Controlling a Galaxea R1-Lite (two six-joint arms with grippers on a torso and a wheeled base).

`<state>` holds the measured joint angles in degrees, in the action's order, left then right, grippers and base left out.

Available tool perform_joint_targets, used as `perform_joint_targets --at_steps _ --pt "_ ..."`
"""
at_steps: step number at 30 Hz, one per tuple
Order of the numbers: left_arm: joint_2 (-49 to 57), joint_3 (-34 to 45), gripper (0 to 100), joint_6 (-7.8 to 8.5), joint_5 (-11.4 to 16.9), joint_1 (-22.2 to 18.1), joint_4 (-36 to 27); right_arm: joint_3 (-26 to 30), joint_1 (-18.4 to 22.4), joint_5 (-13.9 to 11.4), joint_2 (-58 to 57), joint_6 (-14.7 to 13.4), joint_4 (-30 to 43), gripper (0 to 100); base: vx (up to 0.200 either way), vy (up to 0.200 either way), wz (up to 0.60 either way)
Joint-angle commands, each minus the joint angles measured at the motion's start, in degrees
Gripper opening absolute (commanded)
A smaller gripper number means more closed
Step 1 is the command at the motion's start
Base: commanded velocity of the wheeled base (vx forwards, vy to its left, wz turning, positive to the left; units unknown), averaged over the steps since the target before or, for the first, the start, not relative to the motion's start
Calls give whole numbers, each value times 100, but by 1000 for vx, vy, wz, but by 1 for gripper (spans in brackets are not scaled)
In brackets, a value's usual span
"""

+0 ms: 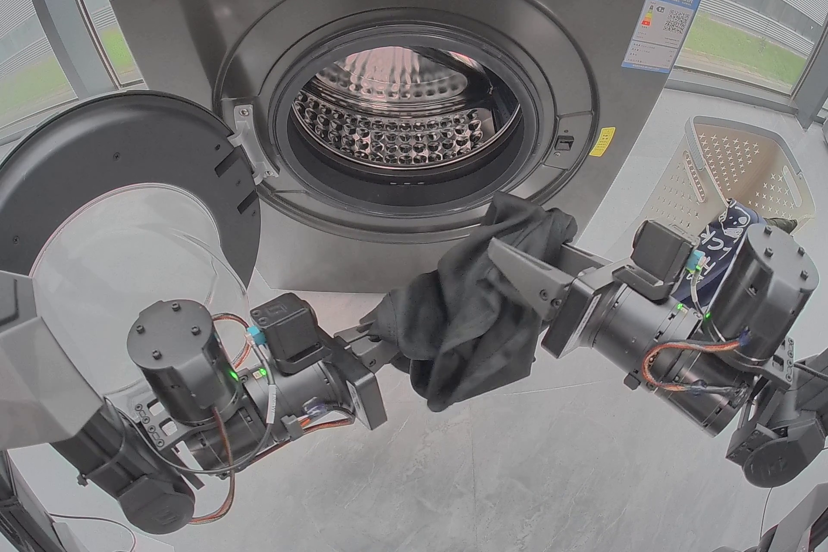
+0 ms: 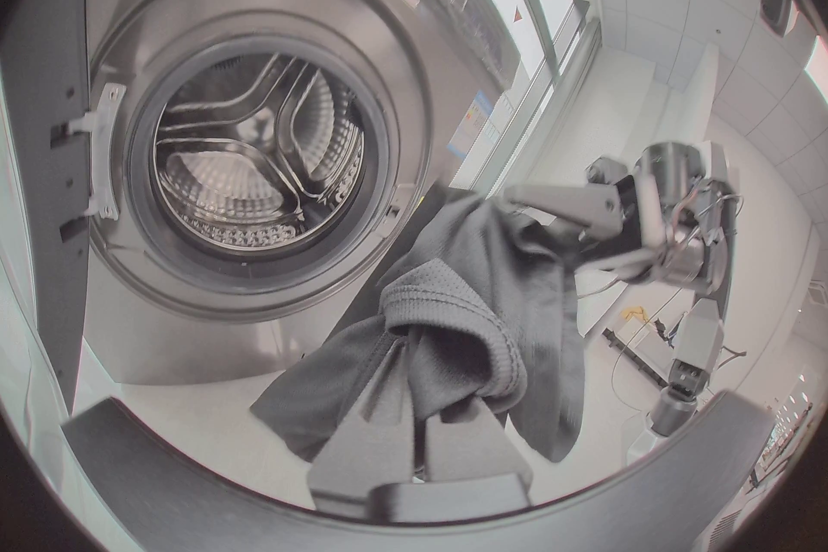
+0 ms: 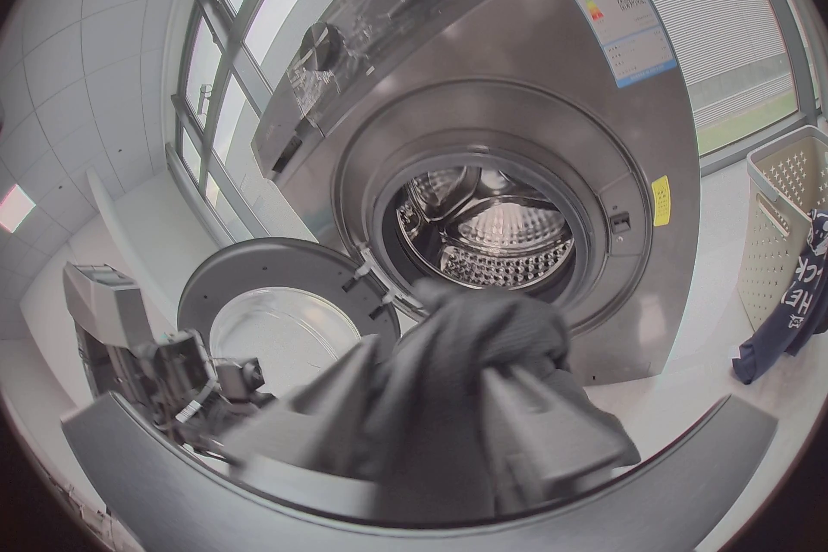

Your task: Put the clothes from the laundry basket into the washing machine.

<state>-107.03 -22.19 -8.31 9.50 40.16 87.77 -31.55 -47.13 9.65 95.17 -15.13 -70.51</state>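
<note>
The left gripper (image 1: 377,340), as the right gripper (image 1: 509,260) lets go, pinches a limp, dark knit cloth (image 1: 461,312), slung between them before the washing machine's (image 1: 190,19) round open mouth. Its perforated steel drum (image 1: 397,135) gleams. A latticed plastic basket (image 1: 742,166) stands beside.

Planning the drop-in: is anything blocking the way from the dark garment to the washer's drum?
Nothing visible does. The dark grey cloth garment, held by left gripper as right gripper lets go, hangs before the open mouth of the steel drum; the round door is swung aside.
</note>
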Motion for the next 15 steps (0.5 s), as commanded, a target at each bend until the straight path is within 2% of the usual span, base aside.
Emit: perform_joint_targets --at_steps 1,15 --pt "526 57 0 -12 0 80 -6 35 125 10 230 1 2 100 0 0 0" --pt "570 -418 0 -12 -18 142 -50 422 257 19 388 71 2 100 0 0 0"
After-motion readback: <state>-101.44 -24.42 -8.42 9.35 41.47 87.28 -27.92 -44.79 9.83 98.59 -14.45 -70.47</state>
